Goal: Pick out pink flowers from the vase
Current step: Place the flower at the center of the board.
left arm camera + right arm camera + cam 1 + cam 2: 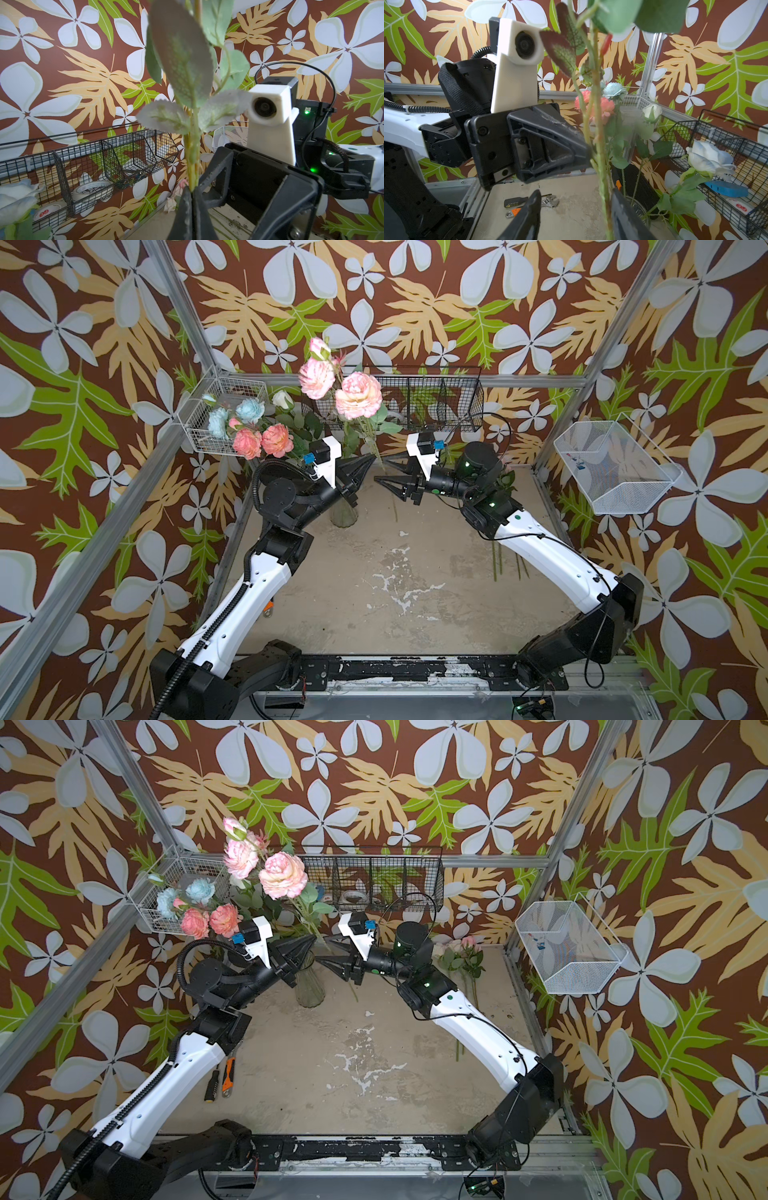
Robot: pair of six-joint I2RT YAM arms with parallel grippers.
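Counter [374,593]: stained and worn, with both arms reaching over its far half.

Vase [344,516]: stands upright on the far left part of the counter. It is directly below the left arm's wrist and partly hidden by it.

Pink flowers, three groups:
- The pale pink spray [357,396] has its heads high above the vase and slightly left of it.
- Two coral pink flowers [262,441] sit up and left of the vase, beside light blue flowers [235,416].
- A few small pink roses [467,942] lie on the counter past the right arm.

Left hand [373,458]: fully closed, pinching the stem [192,162] of the pale pink spray just above the vase's level. The left wrist view shows the stem rising straight out of the closed fingertips.

Right hand [380,470]: about half open and holding nothing. It faces the left hand, tip to tip. In the right wrist view its fingers [529,212] straddle the same stem below the left hand's grip. It cannot be determined whether either finger touches the stem.

Below both hands, the stem hangs down just right of the vase.
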